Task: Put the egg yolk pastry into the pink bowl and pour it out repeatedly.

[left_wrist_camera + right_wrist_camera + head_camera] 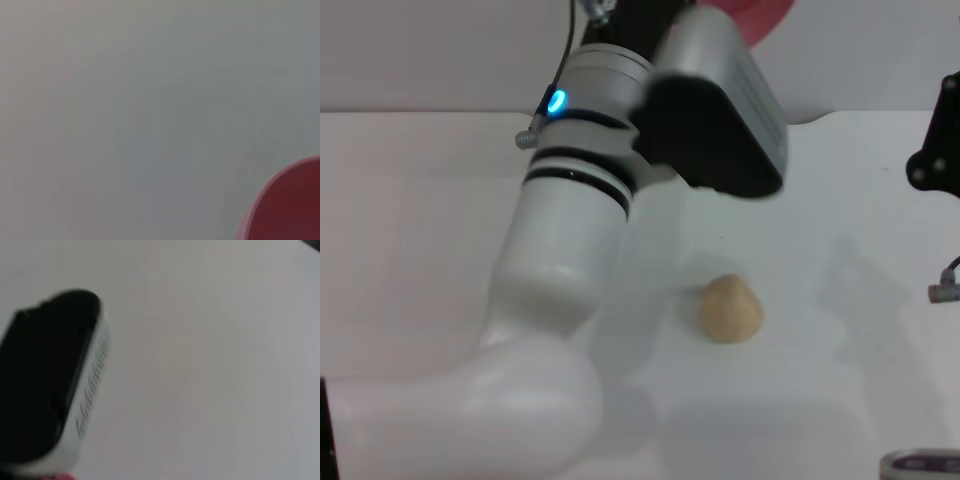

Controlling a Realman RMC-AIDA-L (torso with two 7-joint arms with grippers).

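The egg yolk pastry, a small tan ball, lies alone on the white table just right of centre. My left arm reaches up over it, and the wrist's black and grey housing hangs above and behind the pastry. The pink bowl is held up in the air at that arm's end by my left gripper, mostly hidden behind the housing. Its rim fills a corner of the left wrist view. My right gripper stays at the table's right edge, apart from both.
Part of my right arm's grey-white housing peeks in at the bottom right corner of the head view. The right wrist view shows the left arm's black and white housing over bare white table.
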